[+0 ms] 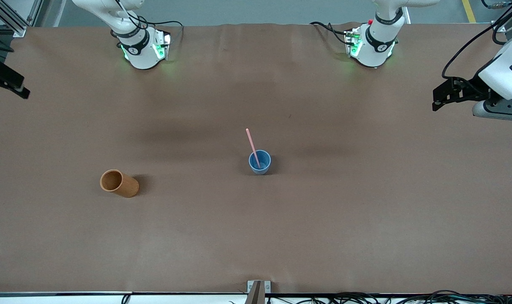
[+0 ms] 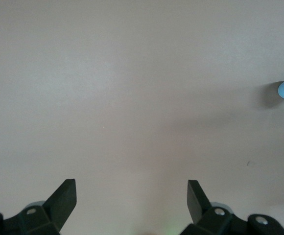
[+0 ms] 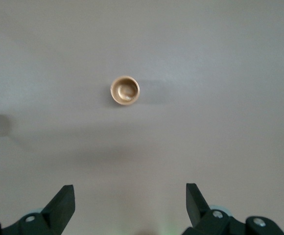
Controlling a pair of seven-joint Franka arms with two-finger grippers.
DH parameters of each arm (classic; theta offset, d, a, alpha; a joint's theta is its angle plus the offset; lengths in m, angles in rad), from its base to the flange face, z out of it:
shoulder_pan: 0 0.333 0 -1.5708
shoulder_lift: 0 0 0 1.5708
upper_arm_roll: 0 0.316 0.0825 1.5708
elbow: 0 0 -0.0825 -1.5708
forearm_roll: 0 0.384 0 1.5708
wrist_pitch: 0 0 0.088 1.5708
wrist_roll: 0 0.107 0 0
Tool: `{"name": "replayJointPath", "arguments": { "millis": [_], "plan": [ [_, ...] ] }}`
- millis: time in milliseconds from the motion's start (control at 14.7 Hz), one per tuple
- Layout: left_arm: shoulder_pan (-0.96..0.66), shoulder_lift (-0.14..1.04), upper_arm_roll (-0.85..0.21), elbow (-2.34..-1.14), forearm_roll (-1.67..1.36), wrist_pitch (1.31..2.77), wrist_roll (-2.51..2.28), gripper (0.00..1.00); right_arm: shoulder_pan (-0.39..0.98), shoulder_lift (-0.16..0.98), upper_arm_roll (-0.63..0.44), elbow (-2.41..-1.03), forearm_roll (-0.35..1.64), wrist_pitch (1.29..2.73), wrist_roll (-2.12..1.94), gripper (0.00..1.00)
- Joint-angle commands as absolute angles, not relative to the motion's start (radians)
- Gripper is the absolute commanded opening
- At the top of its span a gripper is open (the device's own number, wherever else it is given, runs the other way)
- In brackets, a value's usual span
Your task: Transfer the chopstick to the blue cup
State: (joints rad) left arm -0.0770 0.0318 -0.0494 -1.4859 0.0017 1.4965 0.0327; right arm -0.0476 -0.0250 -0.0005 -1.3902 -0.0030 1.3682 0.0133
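Chopstick (image 1: 253, 147) stands leaning in blue cup (image 1: 260, 162) at mid-table, orange cup (image 1: 119, 183) toward right arm's end; left gripper (image 2: 131, 198) & right gripper (image 3: 130, 202) both released, empty, parked high w/ transfer apparently done, so just stay clear.

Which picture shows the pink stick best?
The front view. There the whole chopstick shows, standing tilted in the blue cup. The left wrist view catches only an edge of that cup at the frame's side, with no stick. The right wrist view shows the orange cup and a sliver of blue, no stick either.
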Motion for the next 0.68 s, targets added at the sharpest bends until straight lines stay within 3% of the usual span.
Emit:
{"name": "replayJointPath", "arguments": {
  "millis": [0,614],
  "plan": [
    [-0.074,0.038,-0.051,-1.468,-0.012,1.494,0.037,1.00,-0.064,-0.091,0.009,-1.482,0.011,1.385,0.003,0.99],
    [-0.074,0.038,-0.051,-1.468,-0.012,1.494,0.035,1.00,-0.057,-0.061,0.020,-1.460,0.017,1.394,-0.012,1.00]
  ]
}}
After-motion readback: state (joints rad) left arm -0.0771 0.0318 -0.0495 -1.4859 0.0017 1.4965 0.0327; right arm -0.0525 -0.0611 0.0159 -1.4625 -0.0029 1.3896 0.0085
